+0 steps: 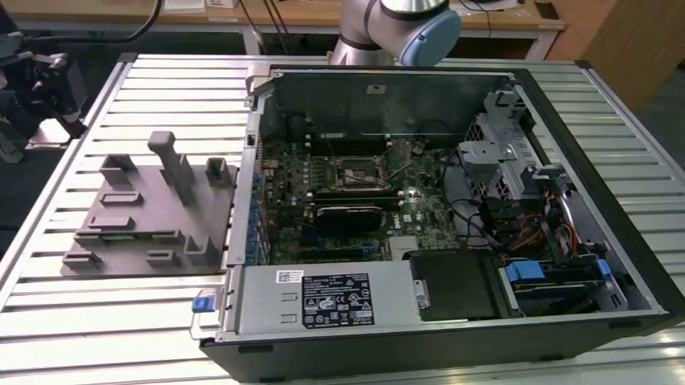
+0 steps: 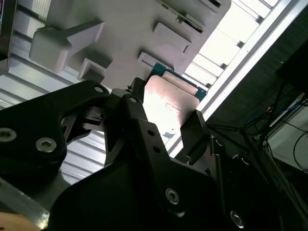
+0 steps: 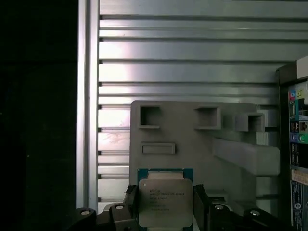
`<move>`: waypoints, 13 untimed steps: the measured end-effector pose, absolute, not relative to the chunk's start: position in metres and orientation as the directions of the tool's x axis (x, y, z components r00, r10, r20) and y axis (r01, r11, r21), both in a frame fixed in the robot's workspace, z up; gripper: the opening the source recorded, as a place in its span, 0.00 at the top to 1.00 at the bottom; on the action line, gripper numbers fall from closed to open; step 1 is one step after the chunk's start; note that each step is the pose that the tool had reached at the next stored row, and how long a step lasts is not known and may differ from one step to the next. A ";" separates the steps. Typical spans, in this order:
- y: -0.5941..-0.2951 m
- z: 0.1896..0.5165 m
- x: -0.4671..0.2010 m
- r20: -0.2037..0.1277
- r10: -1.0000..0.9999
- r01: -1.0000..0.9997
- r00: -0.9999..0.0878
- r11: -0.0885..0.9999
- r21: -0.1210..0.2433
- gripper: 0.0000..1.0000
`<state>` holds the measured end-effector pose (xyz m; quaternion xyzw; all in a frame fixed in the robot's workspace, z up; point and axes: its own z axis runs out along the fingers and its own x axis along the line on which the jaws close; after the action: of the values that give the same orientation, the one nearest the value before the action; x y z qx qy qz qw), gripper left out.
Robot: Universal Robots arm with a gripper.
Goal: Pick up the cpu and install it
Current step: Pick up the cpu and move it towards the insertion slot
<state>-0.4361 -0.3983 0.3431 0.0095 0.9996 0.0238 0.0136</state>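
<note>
Black fingers (image 3: pixel 201 204) clamp the flat, square, silvery cpu (image 3: pixel 165 201).

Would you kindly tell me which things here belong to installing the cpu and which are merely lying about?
For the job: the cpu, clamped by the gripper; the socket on the motherboard in the open computer case.
Lying about: the grey tray; the power supply; the slatted table.

The arm (image 1: pixel 374 32) is showing its blue-capped joint at the top of the exterior view, and the end effector (image 3: pixel 166 207) is pinching the cpu (image 3: pixel 165 195) between two black fingers (image 3: pixel 131 202).
</note>
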 end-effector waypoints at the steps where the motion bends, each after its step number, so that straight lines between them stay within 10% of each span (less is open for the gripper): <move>1: -0.398 0.346 -0.436 -0.027 0.020 0.018 -0.999 0.999 0.048 0.46; 13: -0.398 0.376 -0.436 -0.028 0.020 0.018 -0.999 0.998 0.053 0.46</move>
<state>-0.4360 -0.3983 0.3759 0.0095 0.9995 0.0262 0.0143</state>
